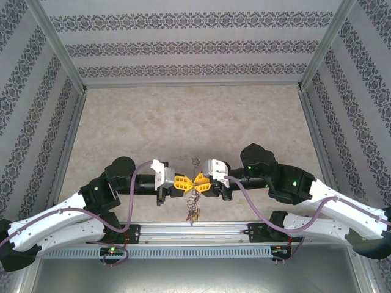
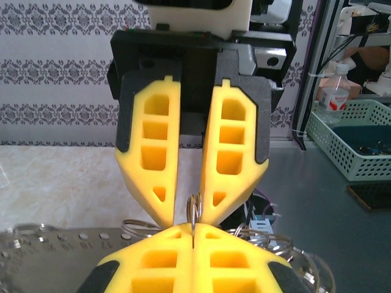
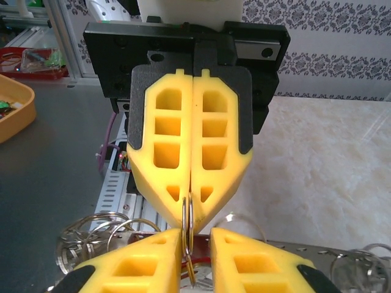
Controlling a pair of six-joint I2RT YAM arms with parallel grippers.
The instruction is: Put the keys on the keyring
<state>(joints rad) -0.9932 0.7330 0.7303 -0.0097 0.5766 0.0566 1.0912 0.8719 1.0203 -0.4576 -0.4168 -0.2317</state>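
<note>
The two arms meet tip to tip in the air above the middle of the near edge of the marbled worktop (image 1: 183,116). The keyring (image 1: 194,200) hangs beneath them as a tangle of silvery loops.

The left gripper (image 3: 189,204) has its yellow fingers pressed flat together, pinching a small split ring (image 3: 187,229) edge-on at their very tips. The right gripper (image 2: 190,218) faces it with its jaws a little apart. That gap is wider than the ring's wire, and the ring drops down into it. More loose rings (image 3: 91,229) fan out below and to the sides. I cannot tell which of the dangling pieces are keys, though a bit of red shows behind the ring.

The split ring looks like thin, stiff spring steel: light, smooth, and likely to twist or slip out of the hollow yellow fingers if squeezed off-centre. The hanging bunch probably adds a swinging pull. The ring is best held across its flat faces and close to the rim, so the open end of the coil stays exposed. A key is best taken by its plastic tag, which offers a wider and less slippery surface than the metal. The risk is the ring rotating in the pinch.
</note>
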